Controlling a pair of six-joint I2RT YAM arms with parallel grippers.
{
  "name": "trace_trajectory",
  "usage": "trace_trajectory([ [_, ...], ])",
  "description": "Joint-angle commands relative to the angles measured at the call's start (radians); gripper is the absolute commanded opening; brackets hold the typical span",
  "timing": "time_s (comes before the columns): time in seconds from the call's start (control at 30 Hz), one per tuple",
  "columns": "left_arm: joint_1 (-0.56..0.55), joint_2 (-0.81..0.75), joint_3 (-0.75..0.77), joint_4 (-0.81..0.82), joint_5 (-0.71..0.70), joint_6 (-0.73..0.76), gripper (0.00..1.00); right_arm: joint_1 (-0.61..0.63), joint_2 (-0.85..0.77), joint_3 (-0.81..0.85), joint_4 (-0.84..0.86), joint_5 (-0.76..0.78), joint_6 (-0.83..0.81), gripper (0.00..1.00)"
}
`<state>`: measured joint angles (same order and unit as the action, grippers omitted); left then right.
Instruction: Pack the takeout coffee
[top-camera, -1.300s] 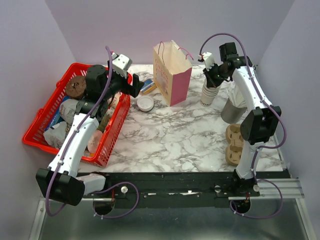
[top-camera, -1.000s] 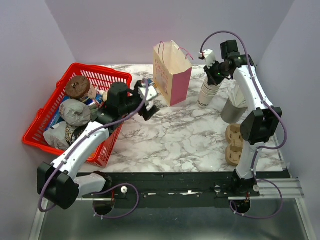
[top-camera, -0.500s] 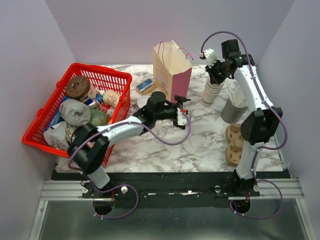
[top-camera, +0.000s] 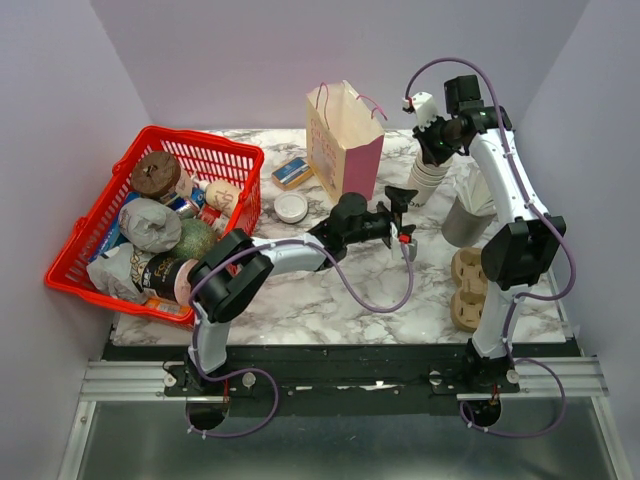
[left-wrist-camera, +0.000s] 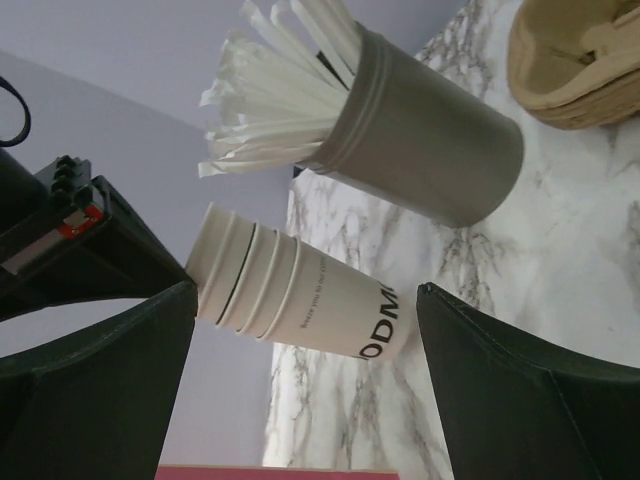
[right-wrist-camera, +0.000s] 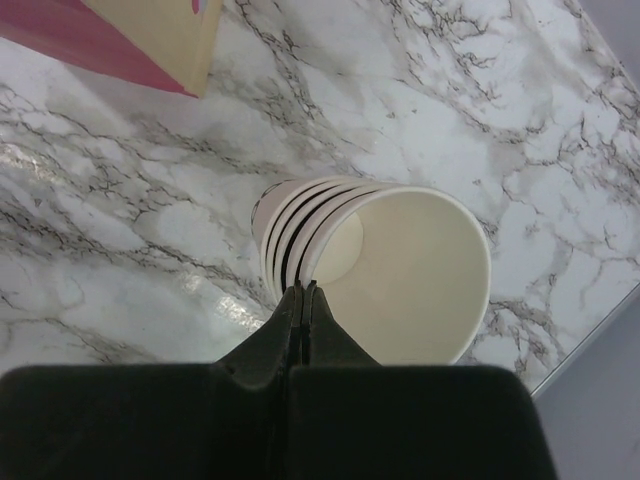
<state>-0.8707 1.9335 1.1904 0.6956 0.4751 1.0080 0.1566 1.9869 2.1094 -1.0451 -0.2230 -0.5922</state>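
A cup with a dark brown band, which may be the takeout coffee, lies on its side in the near corner of the red basket. A round white lid sits on the table beside the basket. My left gripper is open, stretched across the table, with a tilted stack of cream cups just beyond its fingers. My right gripper is shut, pinching the rim of the top cup of that stack from above.
A pink paper bag stands open at the back. A grey cup of white sticks is right of the stack, with cardboard cup carriers nearer. A blue box lies by the bag.
My left arm swung down from above the basket's right edge and across the table to the right, ending open near the cup stack. My right gripper kept its pinch and the stack shifted slightly.
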Motion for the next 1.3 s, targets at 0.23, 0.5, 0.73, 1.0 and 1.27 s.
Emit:
trace_trajectory([
  [0.23, -0.014, 0.133, 0.175, 0.030, -0.220, 0.089, 0.99, 0.011, -0.022, 0.001, -0.006, 0.027, 0.097, 0.01],
  [0.5, -0.030, 0.219, 0.281, -0.044, -0.286, 0.112, 0.99, 0.037, -0.031, -0.009, -0.007, 0.053, 0.124, 0.01],
  [0.73, -0.040, 0.280, 0.371, -0.116, -0.391, 0.112, 0.99, 0.052, -0.051, -0.025, -0.004, 0.091, 0.131, 0.01],
  [1.0, -0.053, 0.311, 0.396, -0.143, -0.418, 0.107, 0.99, 0.069, -0.068, -0.042, -0.003, 0.106, 0.134, 0.01],
  [1.27, -0.053, 0.343, 0.420, -0.150, -0.441, 0.115, 0.99, 0.078, -0.079, -0.048, -0.001, 0.120, 0.129, 0.01],
])
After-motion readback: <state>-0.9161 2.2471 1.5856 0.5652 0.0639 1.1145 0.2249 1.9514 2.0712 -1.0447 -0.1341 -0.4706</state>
